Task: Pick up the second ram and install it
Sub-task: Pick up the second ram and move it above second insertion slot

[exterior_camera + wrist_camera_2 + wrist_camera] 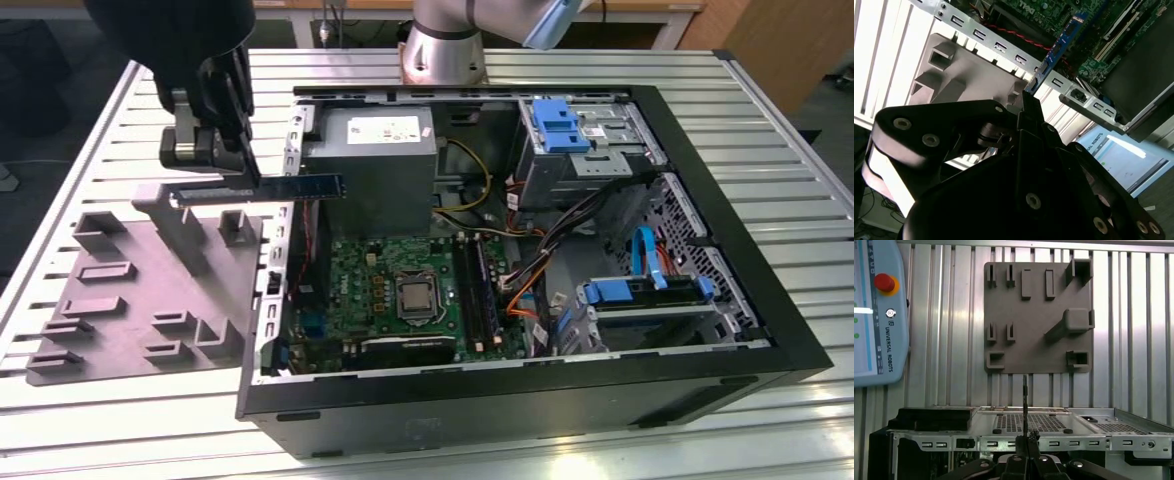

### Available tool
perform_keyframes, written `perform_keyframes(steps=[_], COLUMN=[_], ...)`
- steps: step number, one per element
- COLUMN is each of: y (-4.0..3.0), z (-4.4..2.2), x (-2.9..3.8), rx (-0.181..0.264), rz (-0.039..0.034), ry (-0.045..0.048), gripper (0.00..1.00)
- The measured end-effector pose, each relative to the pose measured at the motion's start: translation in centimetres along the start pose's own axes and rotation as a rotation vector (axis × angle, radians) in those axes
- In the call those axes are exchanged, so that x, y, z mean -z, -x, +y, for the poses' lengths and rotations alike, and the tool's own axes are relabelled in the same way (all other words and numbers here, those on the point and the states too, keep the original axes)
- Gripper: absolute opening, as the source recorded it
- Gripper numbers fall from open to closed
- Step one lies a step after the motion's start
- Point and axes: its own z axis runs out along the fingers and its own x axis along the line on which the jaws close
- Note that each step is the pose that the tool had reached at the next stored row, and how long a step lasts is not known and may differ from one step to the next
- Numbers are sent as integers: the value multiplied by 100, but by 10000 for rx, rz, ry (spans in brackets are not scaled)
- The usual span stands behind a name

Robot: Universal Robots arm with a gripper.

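Second ram point(314, 186): clamped between the fingers of the tool point(238, 178), off the desk point(801, 130) and up in the air. Held level in the exterior view, pointing lengthwise toward that view's right, crossing the side wall of the open computer case point(534, 392), one end overlapping the grey power supply box point(367, 140) in that picture. Gripped partway along between the black fingers, both ends visible in the exterior view. Chips too faint to make out; just a dark board with a bluish edge.

In the first wrist view, second ram point(1025, 400) edge-on, no more than a thin dark line sticking out from the tool point(1026, 442). In the second wrist view, second ram point(1059, 50) a blue-green strip reaching out past the fingertips, much of the scene blocked by the tool's own black body point(1030, 100).

Grey holder plate point(134, 290) flat on the desk, at the exterior view's left of the case, beside and below the tool. Black slot rails point(474, 285) on the motherboard point(387, 265), well apart from the stick, partly crossed by cables point(534, 270); hard to tell whether any rail is already filled.
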Motion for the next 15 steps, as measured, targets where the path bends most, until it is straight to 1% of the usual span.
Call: perform_keyframes(steps=[8, 15], y=[2, 2], z=[-52, -128], x=[1, 4], rx=[-6, -7], rz=[-1, -1], ry=[0, 0], gripper=[11, 11])
